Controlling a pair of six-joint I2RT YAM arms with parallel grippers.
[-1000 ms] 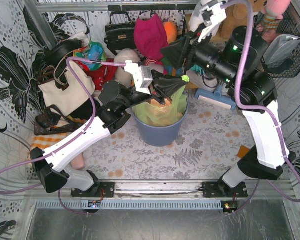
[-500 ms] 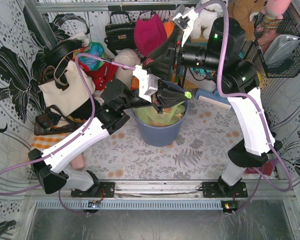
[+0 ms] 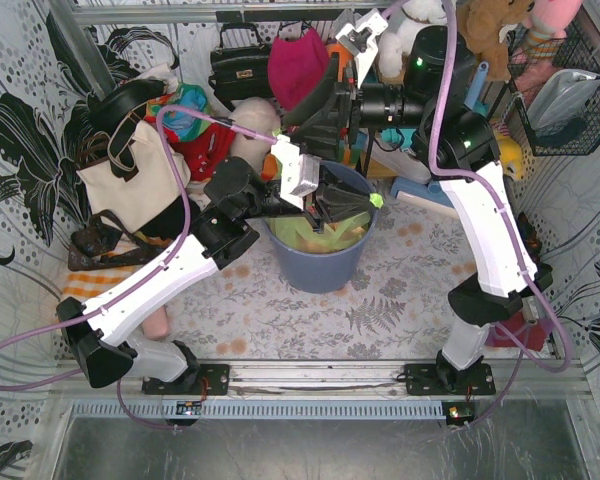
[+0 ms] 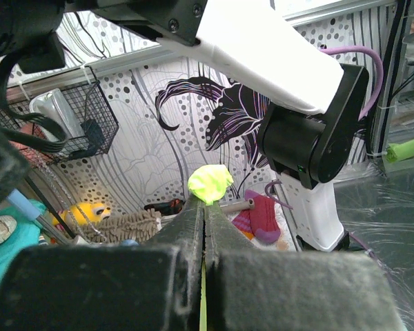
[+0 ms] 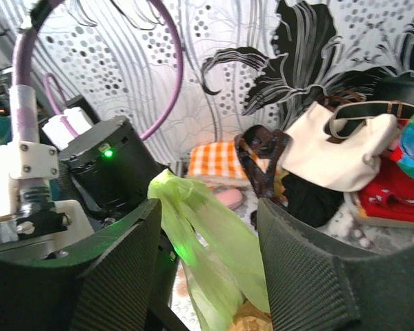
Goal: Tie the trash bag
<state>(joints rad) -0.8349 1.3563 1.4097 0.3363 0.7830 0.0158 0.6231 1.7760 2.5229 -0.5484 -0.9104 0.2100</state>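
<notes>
so the right gripper (image 5: 207,207) has its dark fingers (image 5: 117,276) spread apart with a twisted strip of the light-green trash bag (image 5: 210,245) poking up between them, the left arm's black joint (image 5: 103,172) showing a green light behind, white handbag (image 5: 331,152) off right

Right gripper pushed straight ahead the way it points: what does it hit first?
Likely the trash bag: its green neck rises inside the open right gripper. Depth is unclear.
</notes>
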